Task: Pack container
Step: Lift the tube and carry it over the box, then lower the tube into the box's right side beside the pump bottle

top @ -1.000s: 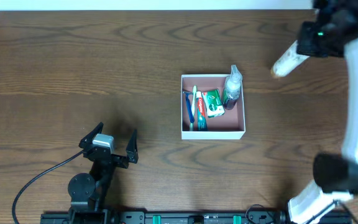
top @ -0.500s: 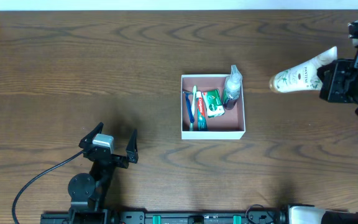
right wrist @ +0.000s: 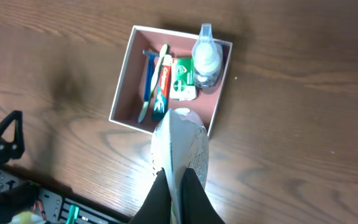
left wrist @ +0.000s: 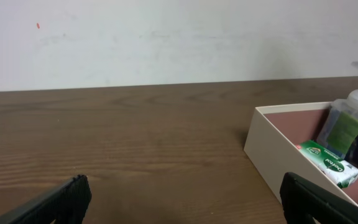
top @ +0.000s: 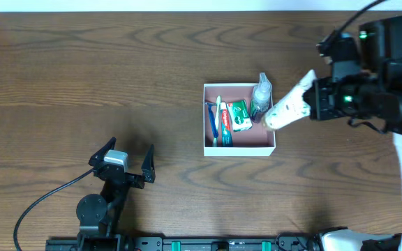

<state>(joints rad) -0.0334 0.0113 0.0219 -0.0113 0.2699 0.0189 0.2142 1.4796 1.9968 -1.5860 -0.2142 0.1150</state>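
Note:
The container [top: 239, 150], a shallow white-walled box with a pink-brown inside, sits mid-table. It holds a spray bottle [top: 261, 97], a green packet [top: 238, 115], a toothpaste tube [top: 225, 127], a toothbrush [top: 218, 118] and a blue razor [top: 210, 120]. My right gripper [top: 316, 101] is shut on a white tube [top: 289, 108], held above the table with its cap end over the container's right wall. In the right wrist view the tube [right wrist: 182, 140] hangs from my fingers [right wrist: 178, 186] over the container's near wall [right wrist: 160, 132]. My left gripper [top: 125, 160] is open and empty, left of the container [left wrist: 278, 162].
A black cable [top: 40, 202] loops at the front left by the left arm's base. A black rail [top: 187, 244] runs along the table's front edge. A white wall [left wrist: 166, 37] stands behind the table's far edge.
My right arm has swung the white tube from the far right edge leftward to the container's right wall. The left arm has not moved.

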